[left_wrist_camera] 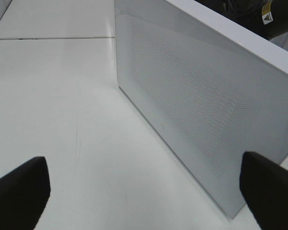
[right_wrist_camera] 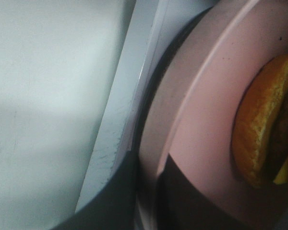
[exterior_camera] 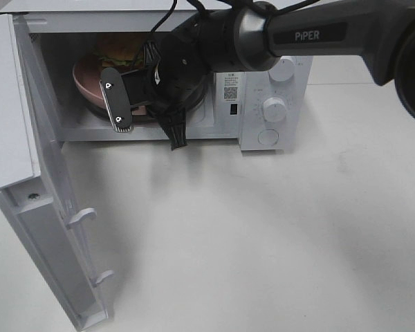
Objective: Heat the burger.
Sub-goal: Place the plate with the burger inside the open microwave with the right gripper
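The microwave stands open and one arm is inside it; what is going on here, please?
The right gripper reaches into the open microwave, and its fingers appear closed on the near rim of the pink plate that carries the burger. Plate and burger sit inside the cavity. The door stands wide open. The left gripper hovers open beside that door and holds nothing.
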Controlling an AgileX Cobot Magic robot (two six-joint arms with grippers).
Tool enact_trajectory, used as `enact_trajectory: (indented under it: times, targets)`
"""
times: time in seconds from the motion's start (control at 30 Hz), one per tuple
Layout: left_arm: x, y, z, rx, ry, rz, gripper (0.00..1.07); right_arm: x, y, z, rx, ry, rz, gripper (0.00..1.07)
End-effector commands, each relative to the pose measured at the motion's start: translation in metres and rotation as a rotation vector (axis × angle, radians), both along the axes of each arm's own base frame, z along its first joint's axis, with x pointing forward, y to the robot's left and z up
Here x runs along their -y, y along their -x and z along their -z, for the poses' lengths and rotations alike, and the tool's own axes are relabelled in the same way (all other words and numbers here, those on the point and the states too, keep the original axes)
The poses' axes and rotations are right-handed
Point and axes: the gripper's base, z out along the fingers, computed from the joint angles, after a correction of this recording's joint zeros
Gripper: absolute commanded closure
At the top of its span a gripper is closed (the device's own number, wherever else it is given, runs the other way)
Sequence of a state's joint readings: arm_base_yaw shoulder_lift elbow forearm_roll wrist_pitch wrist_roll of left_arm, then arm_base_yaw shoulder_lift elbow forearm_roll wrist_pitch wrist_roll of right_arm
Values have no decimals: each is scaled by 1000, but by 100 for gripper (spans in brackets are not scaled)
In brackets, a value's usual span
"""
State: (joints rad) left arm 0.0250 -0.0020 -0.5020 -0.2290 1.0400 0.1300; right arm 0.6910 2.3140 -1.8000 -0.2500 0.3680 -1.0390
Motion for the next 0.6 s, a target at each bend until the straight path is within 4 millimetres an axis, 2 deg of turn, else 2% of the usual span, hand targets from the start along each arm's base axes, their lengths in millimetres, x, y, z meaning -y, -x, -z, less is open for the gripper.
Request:
enact_trajectory:
  times: [0.03,0.17,0.6]
  targets:
    - [0,-1,0,-1,2,-2,7,-5,-10,-15,79,-62,1,107]
    - [0,-1,0,-1,2,-2,7,-4,-19,-13,83,-87,43,107]
    - [0,-1,0,-1,2,-2,7,-1,-24,-4,83,-78,52,102]
